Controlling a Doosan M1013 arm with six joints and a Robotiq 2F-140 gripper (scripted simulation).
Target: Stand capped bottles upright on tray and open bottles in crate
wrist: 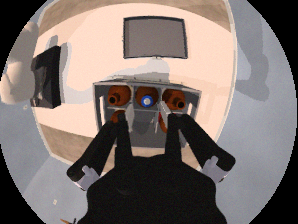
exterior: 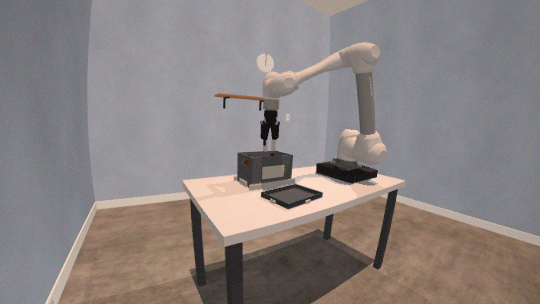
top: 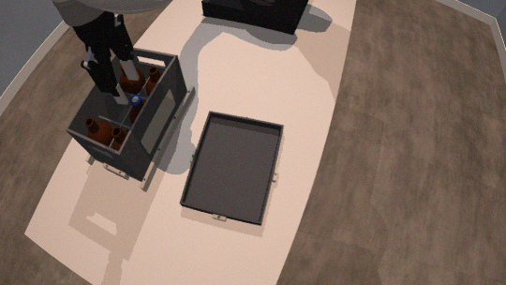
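— Where's the capped bottle (top: 135, 99)?

— From above, its blue cap shows in a middle cell of the crate (top: 141, 157), among brown open bottles (top: 96, 129). The tray (top: 244, 121) lies beside the crate on the table (top: 262, 70), holding no bottle.

— And the gripper (top: 123, 77)?

— The side view puts it just over the crate's top edge. The wrist camera shows the fingers partly drawn in, a gap between them, gripping nothing, with the blue cap past their tips.

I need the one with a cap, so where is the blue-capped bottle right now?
In the top view, the blue-capped bottle stands inside the crate at the table's left, between open brown bottles, near the central divider.
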